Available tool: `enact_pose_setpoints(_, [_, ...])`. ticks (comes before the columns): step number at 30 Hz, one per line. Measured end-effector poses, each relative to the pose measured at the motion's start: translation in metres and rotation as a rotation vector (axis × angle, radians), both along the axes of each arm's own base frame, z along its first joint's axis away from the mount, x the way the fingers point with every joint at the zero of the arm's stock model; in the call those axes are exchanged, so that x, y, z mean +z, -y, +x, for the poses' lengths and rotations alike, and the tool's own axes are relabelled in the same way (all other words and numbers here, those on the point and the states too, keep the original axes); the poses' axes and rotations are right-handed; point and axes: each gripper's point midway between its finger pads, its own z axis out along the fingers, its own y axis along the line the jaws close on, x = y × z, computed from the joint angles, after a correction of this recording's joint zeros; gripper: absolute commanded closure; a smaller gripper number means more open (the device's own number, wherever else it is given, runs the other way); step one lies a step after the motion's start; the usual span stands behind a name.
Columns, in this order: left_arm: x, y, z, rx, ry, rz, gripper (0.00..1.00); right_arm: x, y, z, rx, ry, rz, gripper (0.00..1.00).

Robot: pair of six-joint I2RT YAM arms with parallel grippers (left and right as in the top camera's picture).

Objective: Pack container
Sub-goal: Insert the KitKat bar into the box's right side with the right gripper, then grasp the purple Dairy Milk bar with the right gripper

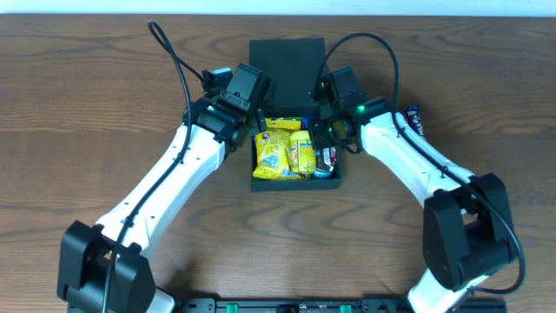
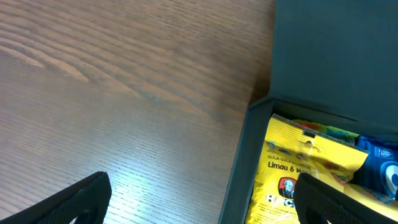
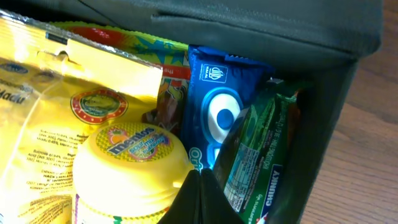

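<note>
A: At the table's (image 1: pixel 87 87) centre, the container (image 1: pixel 295 182) is sitting open, with yellow packets (image 1: pixel 271 152) filling it.
B: At its ten o'clock corner the left gripper (image 2: pixel 203 186) is hovering with its jaws spread wide.
A: At two o'clock the right gripper (image 3: pixel 199 186) is holding its jaws closed on nothing above the Mentos tub (image 3: pixel 127 168).
B: The lid flap (image 1: pixel 287 56) is lying back at twelve.
</note>
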Motion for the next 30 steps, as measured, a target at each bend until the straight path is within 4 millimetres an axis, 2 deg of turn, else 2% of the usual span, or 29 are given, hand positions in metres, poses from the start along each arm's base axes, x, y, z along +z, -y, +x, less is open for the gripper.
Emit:
enact_pose_setpoints(4, [0.0, 0.0, 0.0, 0.0, -0.001, 0.001, 0.05, 0.001, 0.016, -0.006, -0.024, -0.042, -0.034, 0.99])
enact_pose_setpoints(7, [0.0, -0.001, -0.001, 0.0, -0.004, 0.002, 0.05, 0.028, 0.048, 0.009, -0.106, 0.021, -0.066, 0.98])
enact_pose_setpoints(9, [-0.001, -0.001, -0.002, 0.0, -0.009, 0.005, 0.05, 0.058, 0.083, 0.022, -0.187, 0.101, -0.085, 0.96])
enact_pose_setpoints(11, [-0.001, -0.001, -0.003, -0.001, -0.013, 0.005, 0.05, 0.088, 0.134, 0.034, -0.293, 0.176, -0.108, 0.95])
enact_pose_setpoints(13, [-0.002, 0.0, -0.003, -0.004, -0.017, -0.002, 0.05, 0.093, 0.179, 0.037, -0.386, 0.185, -0.135, 0.87])
enact_pose_setpoints(14, [-0.002, 0.001, -0.004, -0.007, -0.02, -0.008, 0.05, 0.085, 0.202, 0.037, -0.422, 0.161, -0.152, 0.77])
enact_pose_setpoints(15, [-0.002, 0.002, -0.004, -0.008, -0.021, -0.009, 0.05, 0.077, 0.215, 0.036, -0.446, 0.137, -0.16, 0.65])
enact_pose_setpoints(16, [-0.003, 0.003, -0.004, -0.011, -0.024, -0.015, 0.05, 0.063, 0.227, 0.035, -0.441, 0.103, -0.171, 0.59])
enact_pose_setpoints(19, [-0.003, 0.004, -0.005, -0.014, -0.028, -0.023, 0.05, 0.029, 0.239, 0.034, -0.407, 0.026, -0.187, 0.53])
enact_pose_setpoints(22, [-0.004, 0.005, -0.005, -0.018, -0.031, -0.028, 0.05, 0.005, 0.24, 0.033, -0.357, -0.019, -0.198, 0.48])
enact_pose_setpoints(27, [-0.004, 0.006, -0.005, -0.019, -0.032, -0.03, 0.05, -0.018, 0.239, 0.034, -0.291, -0.055, -0.208, 0.51])
enact_pose_setpoints(30, [-0.004, 0.006, -0.005, -0.019, -0.032, -0.03, 0.05, -0.039, 0.238, 0.031, -0.276, -0.105, -0.21, 0.53])
